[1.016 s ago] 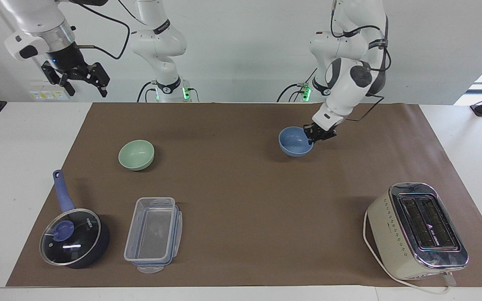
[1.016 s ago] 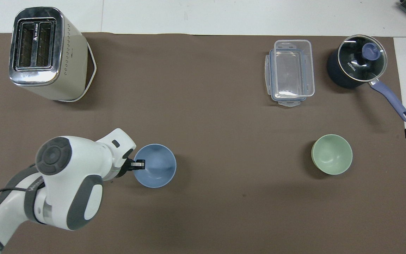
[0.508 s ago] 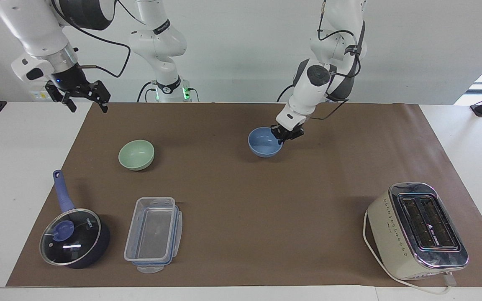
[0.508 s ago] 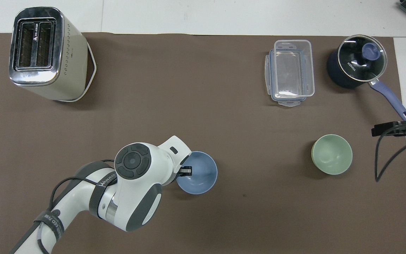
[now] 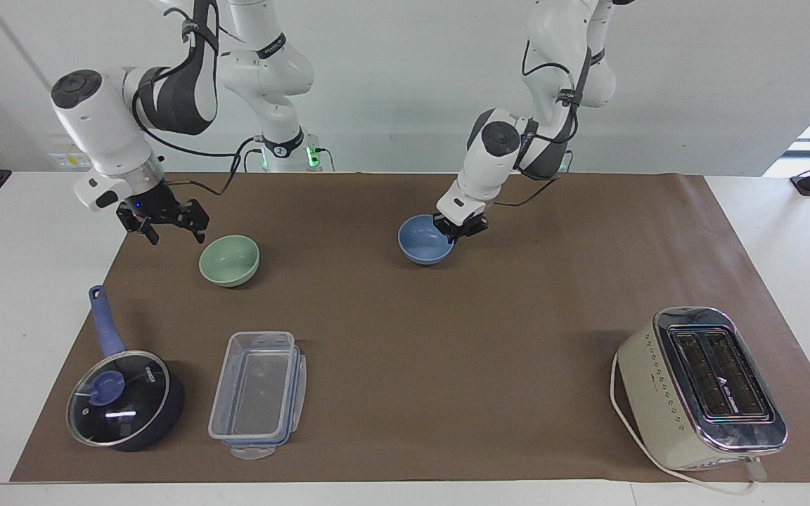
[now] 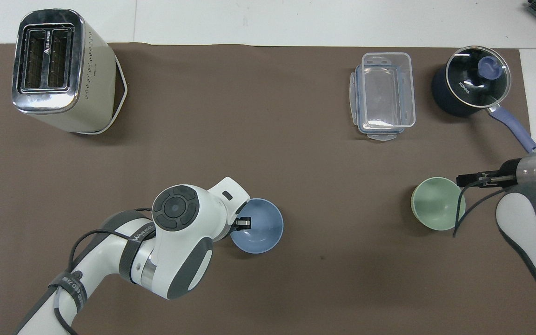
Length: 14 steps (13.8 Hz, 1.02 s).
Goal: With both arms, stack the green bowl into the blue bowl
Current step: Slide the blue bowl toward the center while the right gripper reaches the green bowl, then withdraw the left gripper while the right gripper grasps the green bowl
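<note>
The brown mat [image 5: 405, 330] carries everything, and the blue bowl [image 5: 425, 240] near its middle serves as the landmark. Largest of the bystanders, the toaster [image 5: 700, 386] stands well apart from the blue bowl, farther from the robots and toward the left arm's end. The lidded saucepan [image 5: 124, 400] and the clear plastic container [image 5: 257, 393] lie farther from the robots than the blue bowl, toward the right arm's end.

The green bowl [image 5: 229, 260] sits upright on the mat, well apart from the blue bowl toward the right arm's end, and empty. So the stacking itself is not done: the two bowls are separate.

The left gripper [image 5: 460, 228] is at the blue bowl's rim on the side toward the left arm's end, one finger inside the bowl in the overhead view; its fingers appear pinched on the rim, though whether the grip is firm or slackening cannot be told. The bowl looks set down on the mat.

The right gripper [image 5: 164, 219] hovers with its jaws spread, empty, just beside the green bowl.

By this reading, what remains is gripping the green bowl, carrying it across, and lowering it into the blue bowl.
</note>
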### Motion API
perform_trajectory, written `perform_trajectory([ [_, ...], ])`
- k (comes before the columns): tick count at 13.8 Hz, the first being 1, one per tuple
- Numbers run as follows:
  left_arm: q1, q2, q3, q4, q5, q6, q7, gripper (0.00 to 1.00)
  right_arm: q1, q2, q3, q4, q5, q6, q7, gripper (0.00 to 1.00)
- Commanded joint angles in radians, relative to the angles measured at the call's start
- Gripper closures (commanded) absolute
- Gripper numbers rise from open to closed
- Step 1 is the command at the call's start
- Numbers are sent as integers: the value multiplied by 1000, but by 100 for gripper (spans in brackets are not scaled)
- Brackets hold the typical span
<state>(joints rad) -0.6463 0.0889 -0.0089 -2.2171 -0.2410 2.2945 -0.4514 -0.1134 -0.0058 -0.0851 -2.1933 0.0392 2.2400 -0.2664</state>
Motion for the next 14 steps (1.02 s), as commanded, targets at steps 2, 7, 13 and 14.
perform_trajectory([
  [2,-3,-9,10,5,-6,-1,8,25,-17,21,2,-107,27,142,-57,0],
  [7,97,-157,18,20,97,-166,101,0,-17,33,2,-137,27,184,-59,0],
  [13,328,-199,18,333,181,-490,345,0,-15,44,2,-152,27,174,-83,46],
  [14,365,-199,20,365,195,-497,362,0,-15,44,2,-152,27,173,-86,72],
])
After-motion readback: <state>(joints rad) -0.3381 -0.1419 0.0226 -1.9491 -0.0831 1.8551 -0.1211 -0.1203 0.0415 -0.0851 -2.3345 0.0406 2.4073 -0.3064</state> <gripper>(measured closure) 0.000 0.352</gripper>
